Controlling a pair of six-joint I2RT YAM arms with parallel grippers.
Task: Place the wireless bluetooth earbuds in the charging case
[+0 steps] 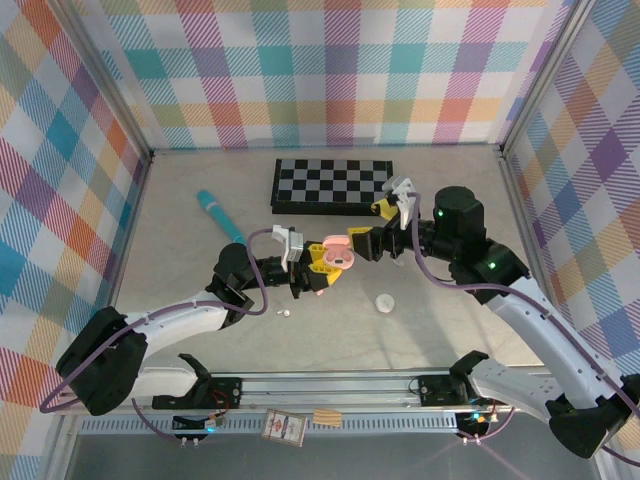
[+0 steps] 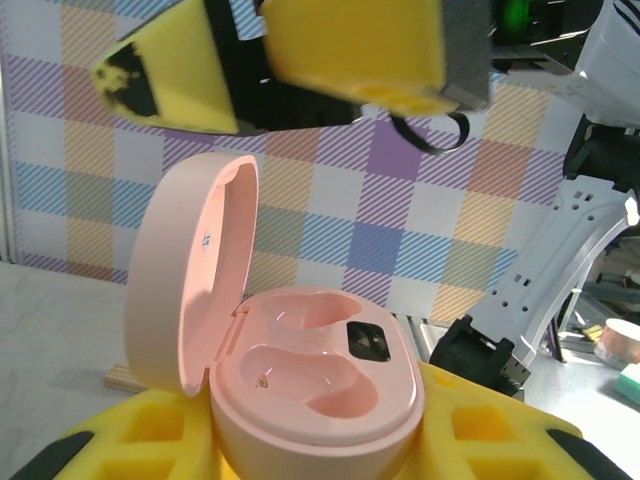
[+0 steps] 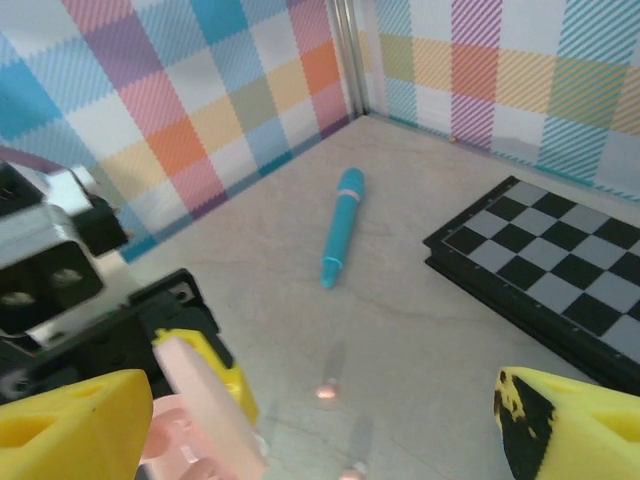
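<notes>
Currently: left gripper (image 1: pixel 330 266) is clamped on the open pink charging case (image 2: pixel 330 390), lid up, both wells empty. Right gripper (image 1: pixel 373 230) is spread wide, nothing between its fingers, at 2 o'clock of the case. A white earbud (image 1: pixel 283 313) lies on the table (image 1: pixel 443 168) at 7 o'clock.

Risks: the tiny bud could squirt from the pads or seat crooked, and the case could twist in the grip.

Lid's inner mark unreadable.

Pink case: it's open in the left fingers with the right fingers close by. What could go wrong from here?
1. The upright lid sits close to the right fingers; moving in could knock it shut.
2. The left fingers grip the case only low down; a push may tilt it.
3. A white bud lies beside the left arm, awkward to reach.
</notes>
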